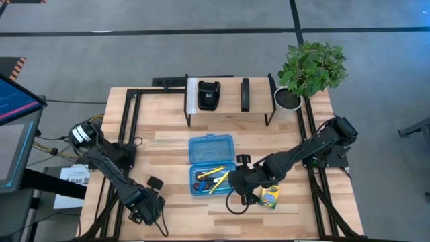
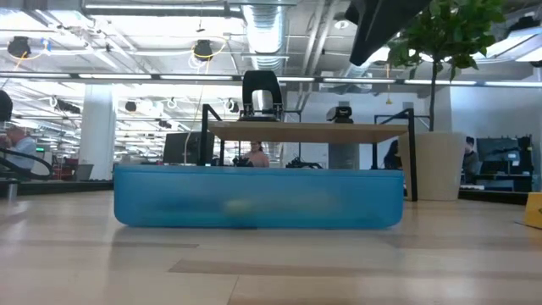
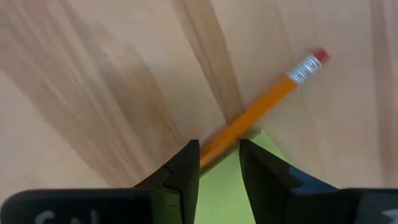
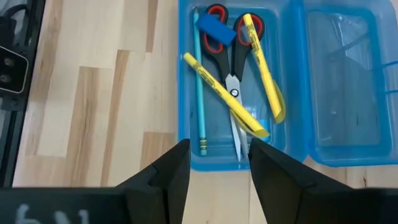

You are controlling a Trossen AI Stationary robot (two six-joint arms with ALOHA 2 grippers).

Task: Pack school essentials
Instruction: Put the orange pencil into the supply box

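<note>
The translucent blue case point(image 1: 211, 165) lies open mid-table. Its tray point(image 4: 205, 134) holds red-handled scissors point(image 4: 231, 43), two yellow highlighters point(image 4: 224, 96), a teal pencil point(image 4: 199, 87) and a blue eraser point(image 4: 214, 28). My right gripper point(image 4: 217, 149) hovers open over the tray's right wall, with nothing between its fingers. The crayon box point(image 1: 270, 197) lies beside it on the table. At the table's near left, my left gripper point(image 3: 219, 146) points down, open. Its fingers straddle an orange pencil point(image 3: 261, 106) that lies across a green sticky-note pad point(image 3: 221, 186).
A dark metal rack point(image 1: 228, 101) with black devices stands at the far side, and a potted plant point(image 1: 309, 70) at the far right corner. The case's lid point(image 4: 345, 81) lies flat behind the tray.
</note>
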